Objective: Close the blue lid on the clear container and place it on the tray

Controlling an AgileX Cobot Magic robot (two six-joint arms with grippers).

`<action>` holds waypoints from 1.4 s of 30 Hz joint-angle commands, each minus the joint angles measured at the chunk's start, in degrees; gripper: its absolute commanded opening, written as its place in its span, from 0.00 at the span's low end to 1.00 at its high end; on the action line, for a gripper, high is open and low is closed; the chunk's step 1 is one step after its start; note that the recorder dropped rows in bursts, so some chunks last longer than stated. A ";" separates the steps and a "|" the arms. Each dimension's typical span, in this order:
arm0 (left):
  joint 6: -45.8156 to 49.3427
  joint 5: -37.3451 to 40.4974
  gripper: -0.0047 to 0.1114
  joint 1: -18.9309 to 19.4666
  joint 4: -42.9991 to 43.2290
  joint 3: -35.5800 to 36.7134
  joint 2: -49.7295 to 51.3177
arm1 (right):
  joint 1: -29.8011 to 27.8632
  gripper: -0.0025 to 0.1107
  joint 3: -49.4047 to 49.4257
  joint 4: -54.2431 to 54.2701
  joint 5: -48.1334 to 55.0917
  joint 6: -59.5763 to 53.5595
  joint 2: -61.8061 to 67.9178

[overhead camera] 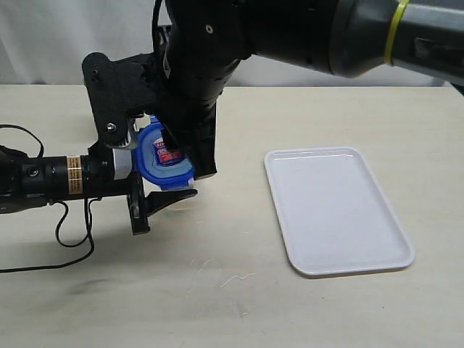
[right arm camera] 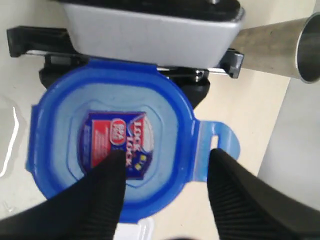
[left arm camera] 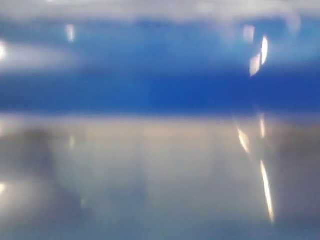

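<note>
Left gripper clenched round the clear container. The blue lid sits on its mouth, sticker facing out, one flap sticking out sideways. Right gripper reaches across, released, fingers spread, one over the sticker. All of it is above the counter, well left of the tray.

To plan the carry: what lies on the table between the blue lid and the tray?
Only bare table, seen in the exterior view, between the blue lid and the tray.
</note>
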 commanded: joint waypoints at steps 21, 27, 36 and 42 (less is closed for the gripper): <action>2.68 -1.92 0.04 -0.15 1.28 -0.38 -0.46 | -3.93 0.44 0.06 3.89 3.50 -3.03 3.59; 7.64 -2.06 0.04 -0.15 0.13 -0.38 -0.46 | -4.70 0.43 0.06 12.17 3.92 -9.75 4.09; 7.87 -2.39 0.04 -0.15 -0.01 -0.38 -0.46 | -4.70 0.43 0.06 18.40 9.07 -17.46 4.47; 7.86 -2.39 0.04 -0.15 -0.19 -0.38 -0.46 | -4.70 0.43 0.06 16.99 12.06 -17.20 5.66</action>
